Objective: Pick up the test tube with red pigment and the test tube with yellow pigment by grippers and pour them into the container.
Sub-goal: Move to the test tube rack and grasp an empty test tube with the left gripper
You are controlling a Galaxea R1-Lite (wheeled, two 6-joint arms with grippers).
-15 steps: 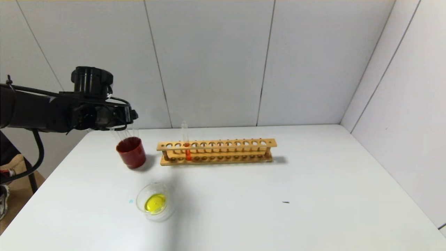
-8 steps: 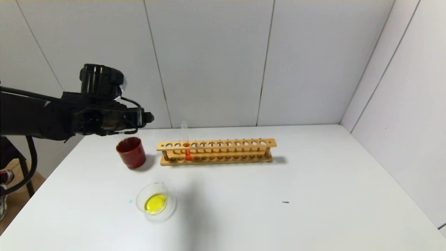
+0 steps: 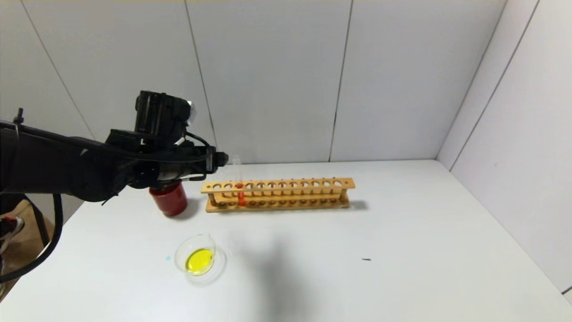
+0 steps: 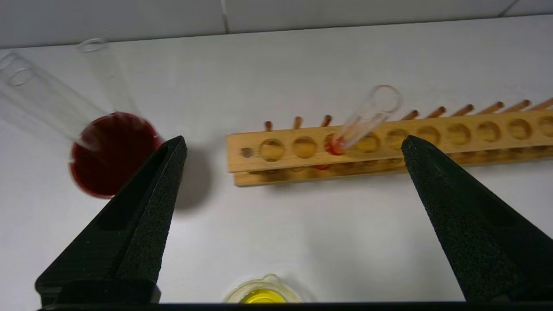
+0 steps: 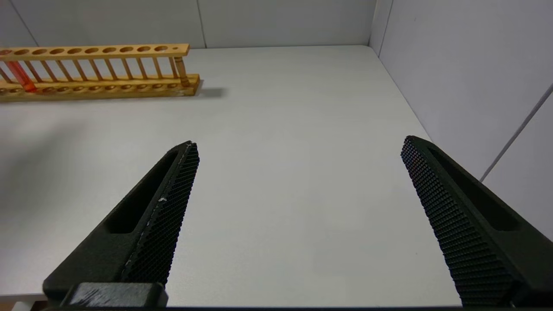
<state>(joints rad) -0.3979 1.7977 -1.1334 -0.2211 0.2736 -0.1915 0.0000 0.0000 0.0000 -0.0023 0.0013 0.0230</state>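
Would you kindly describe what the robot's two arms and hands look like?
The left hand has two black, wedge-shaped fingers with a grainy foam-like surface. In the head view its arm is black, with a black cable looping beneath and a boxy black wrist unit bearing a small white label. The right hand has matching black fingers with a fine mesh texture.

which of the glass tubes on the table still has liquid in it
The test tube with red pigment, upright in the wooden rack, holds orange-red liquid. The clear tubes leaning in the dark red cup look empty.
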